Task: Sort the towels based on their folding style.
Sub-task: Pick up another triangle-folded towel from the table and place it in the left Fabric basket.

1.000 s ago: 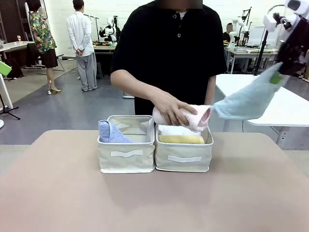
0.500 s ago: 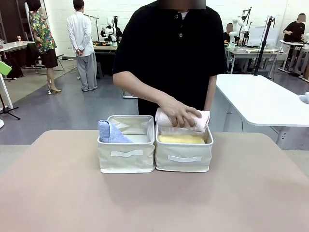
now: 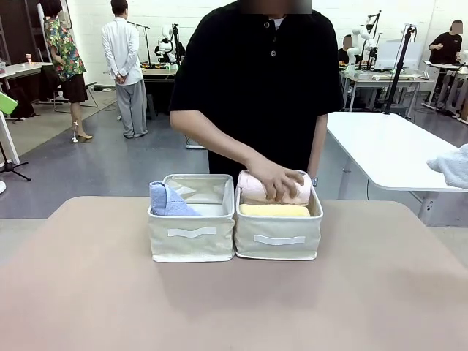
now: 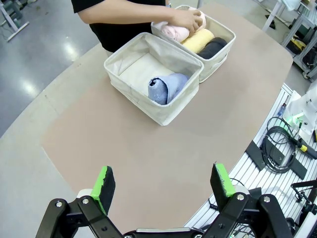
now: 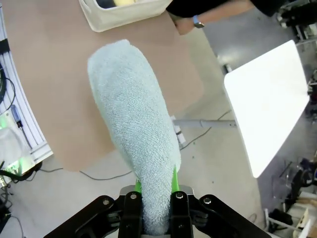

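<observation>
One towel (image 5: 133,124), seemingly cone-folded, in right end effector (image 5: 156,182).

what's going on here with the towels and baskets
A person's hand presses a pink rolled towel into the right basket, next to a yellow roll and a dark grey roll. The left basket holds one blue-grey cone towel. The right end effector is shut on a light blue cone towel in the air. The left end effector hangs open, empty.
</observation>
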Robot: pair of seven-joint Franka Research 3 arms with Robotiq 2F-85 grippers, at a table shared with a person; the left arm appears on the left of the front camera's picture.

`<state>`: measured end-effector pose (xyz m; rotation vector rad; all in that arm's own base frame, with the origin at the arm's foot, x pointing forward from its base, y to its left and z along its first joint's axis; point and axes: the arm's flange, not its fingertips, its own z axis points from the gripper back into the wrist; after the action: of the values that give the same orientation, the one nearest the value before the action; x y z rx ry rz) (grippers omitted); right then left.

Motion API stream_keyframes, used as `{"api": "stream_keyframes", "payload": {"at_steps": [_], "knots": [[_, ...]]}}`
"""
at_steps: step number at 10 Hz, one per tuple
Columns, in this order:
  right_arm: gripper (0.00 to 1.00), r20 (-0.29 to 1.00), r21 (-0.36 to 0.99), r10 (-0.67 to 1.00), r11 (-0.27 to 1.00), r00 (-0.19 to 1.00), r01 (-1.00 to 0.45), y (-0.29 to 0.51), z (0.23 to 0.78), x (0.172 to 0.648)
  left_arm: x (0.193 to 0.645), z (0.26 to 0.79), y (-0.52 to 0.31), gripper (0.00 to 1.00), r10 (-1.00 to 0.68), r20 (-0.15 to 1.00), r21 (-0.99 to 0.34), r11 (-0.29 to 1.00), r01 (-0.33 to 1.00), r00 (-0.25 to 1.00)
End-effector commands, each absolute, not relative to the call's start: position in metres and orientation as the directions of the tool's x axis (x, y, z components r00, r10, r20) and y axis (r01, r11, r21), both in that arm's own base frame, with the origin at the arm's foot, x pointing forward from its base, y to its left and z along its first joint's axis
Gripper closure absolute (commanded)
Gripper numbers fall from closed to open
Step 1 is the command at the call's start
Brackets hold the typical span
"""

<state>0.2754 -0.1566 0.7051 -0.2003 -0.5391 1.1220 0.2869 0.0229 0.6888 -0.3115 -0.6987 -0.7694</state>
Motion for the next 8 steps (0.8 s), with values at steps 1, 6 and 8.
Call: {"api": "stream_keyframes", "payload": {"at_steps": [1,6,8], "knots": [[0.86,0.306,-0.426,0.885,0.458,0.352,-0.780,-0.165,0.708,0.273,0.288,0.688,0.023,0.00,-0.529,0.682,-0.007,0.686,0.727,0.506],[0.86,0.324,-0.405,0.886,0.447,0.332,-0.798,-0.166,0.702,0.276,0.288,0.688,0.023,0.00,-0.529,0.682,-0.007,0.686,0.727,0.506],[0.86,0.324,-0.405,0.886,0.447,0.332,-0.798,-0.166,0.702,0.276,0.288,0.688,0.023,0.00,-0.529,0.682,-0.007,0.686,0.727,0.506]]}}
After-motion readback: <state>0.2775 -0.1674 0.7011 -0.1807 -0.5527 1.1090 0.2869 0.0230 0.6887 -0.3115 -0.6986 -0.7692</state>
